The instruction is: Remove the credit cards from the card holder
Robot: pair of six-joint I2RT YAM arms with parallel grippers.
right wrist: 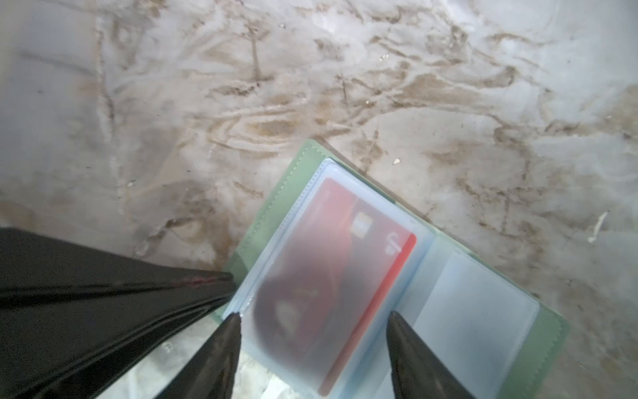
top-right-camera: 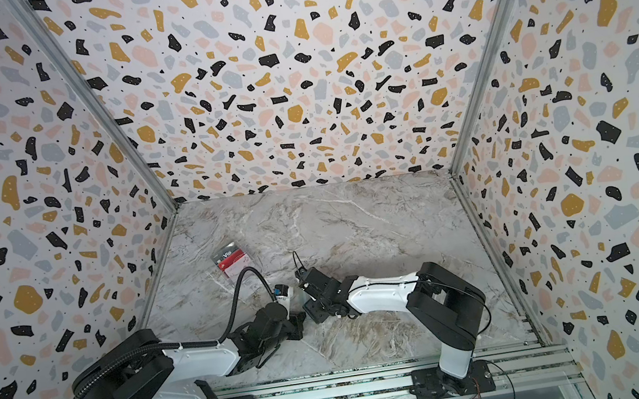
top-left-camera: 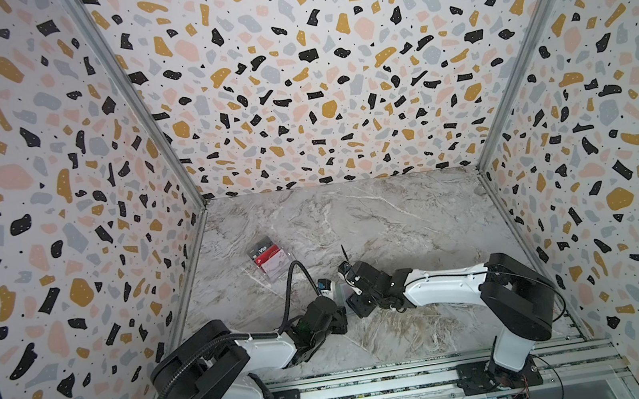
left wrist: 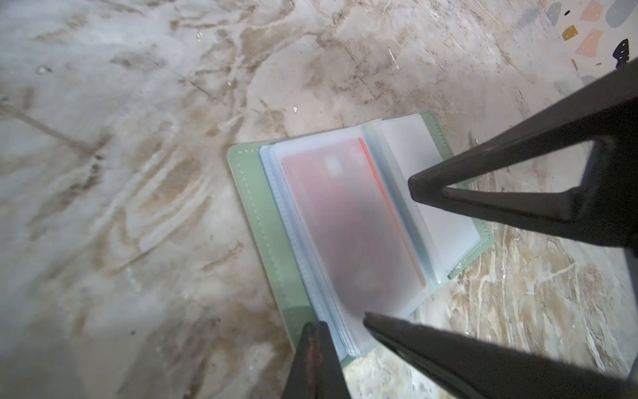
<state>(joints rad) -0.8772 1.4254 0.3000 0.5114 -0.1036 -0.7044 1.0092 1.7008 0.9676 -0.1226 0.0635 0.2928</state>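
marble-patterned counter (left wrist: 103,172) carries the mint card holder (left wrist: 262,214), lying open and flat. a red card (right wrist: 328,259) sits inside its clear sleeve (right wrist: 424,240). the left hand (left wrist: 312,328), fingers together, presses the holder's green edge, likely to stop it sliding; the right hand (right wrist: 314,315), fingers apart, straddles the sleeve's near end, the card between its tips.

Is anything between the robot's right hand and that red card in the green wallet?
Only the frosted plastic sleeve covering the red card. The open right hand straddles that page of the card holder; nothing else visible blocks it.
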